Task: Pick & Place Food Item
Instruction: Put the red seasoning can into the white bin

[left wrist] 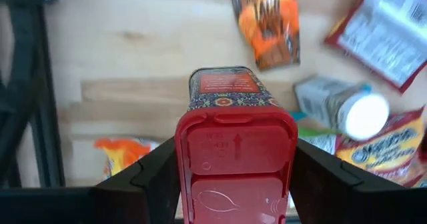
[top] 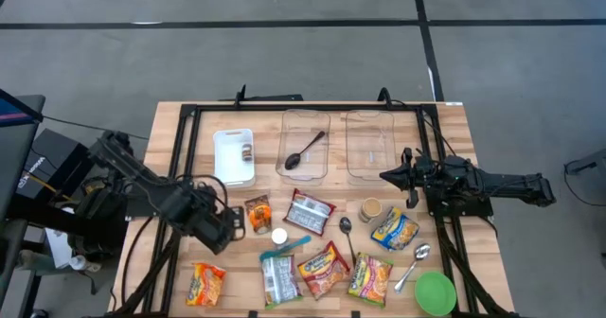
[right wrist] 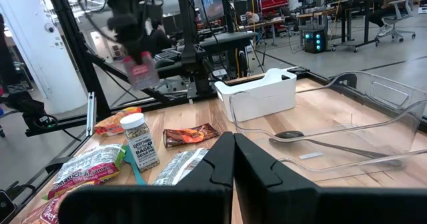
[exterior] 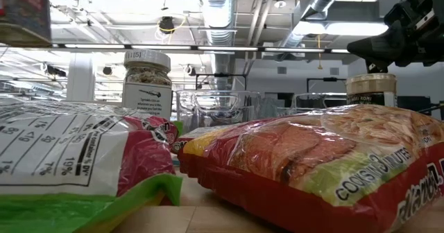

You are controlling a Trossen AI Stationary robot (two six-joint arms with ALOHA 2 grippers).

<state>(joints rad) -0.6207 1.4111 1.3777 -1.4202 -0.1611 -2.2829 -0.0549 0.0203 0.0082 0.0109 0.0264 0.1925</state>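
Bare wood lies beside the white tray (top: 234,156); food packets (top: 324,269) crowd the table's (top: 170,133) front.

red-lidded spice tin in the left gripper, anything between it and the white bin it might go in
Nothing visible does. The left gripper holds the red-lidded spice tin above bare wood on the table's left side. The white bin sits just beyond, with open table between them; the orange snack packet lies off to the side. That the bin is the target is a guess.
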